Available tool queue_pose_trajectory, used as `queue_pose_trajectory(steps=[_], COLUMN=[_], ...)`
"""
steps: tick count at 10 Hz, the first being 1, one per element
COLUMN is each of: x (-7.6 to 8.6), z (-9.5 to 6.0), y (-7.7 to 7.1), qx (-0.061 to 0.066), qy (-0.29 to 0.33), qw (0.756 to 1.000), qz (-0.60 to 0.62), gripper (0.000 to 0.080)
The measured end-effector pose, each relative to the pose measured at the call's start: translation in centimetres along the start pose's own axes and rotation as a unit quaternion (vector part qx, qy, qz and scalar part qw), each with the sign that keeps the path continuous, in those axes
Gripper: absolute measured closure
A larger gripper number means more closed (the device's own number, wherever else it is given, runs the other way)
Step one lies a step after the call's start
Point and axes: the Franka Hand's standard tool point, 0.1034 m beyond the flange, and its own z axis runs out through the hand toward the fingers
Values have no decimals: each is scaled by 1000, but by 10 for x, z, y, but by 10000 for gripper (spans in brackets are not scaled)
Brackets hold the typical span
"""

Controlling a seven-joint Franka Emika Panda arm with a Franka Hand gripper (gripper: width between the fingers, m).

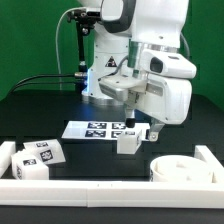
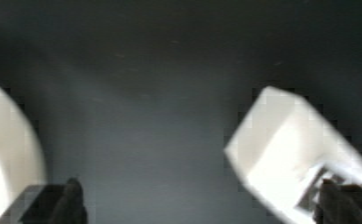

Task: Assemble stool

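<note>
My gripper (image 1: pixel 130 126) hangs just above a chunky white stool leg (image 1: pixel 128 143) that stands on the black table by the marker board. In the wrist view the gripper (image 2: pixel 199 206) is open, with its dark fingertips (image 2: pixel 53 204) wide apart and mostly dark table between them. A white part (image 2: pixel 288 150) lies close to one fingertip, partly inside the gap. Two tagged legs (image 1: pixel 36 158) lie at the exterior view's left. The round disc seat (image 1: pixel 182 168) lies at the front right.
The marker board (image 1: pixel 98 129) lies flat behind the leg. White frame rails (image 1: pixel 100 184) run along the front and sides. Another white shape (image 2: pixel 0 140) shows at the wrist view's edge; I cannot tell what it is.
</note>
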Motion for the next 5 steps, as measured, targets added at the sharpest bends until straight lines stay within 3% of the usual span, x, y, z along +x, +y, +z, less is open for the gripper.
queue_pose_trajectory(steps=[5], x=[3], z=[1], y=[-1], qx=[8], qy=[7], qw=[986], qz=[167], gripper=[151])
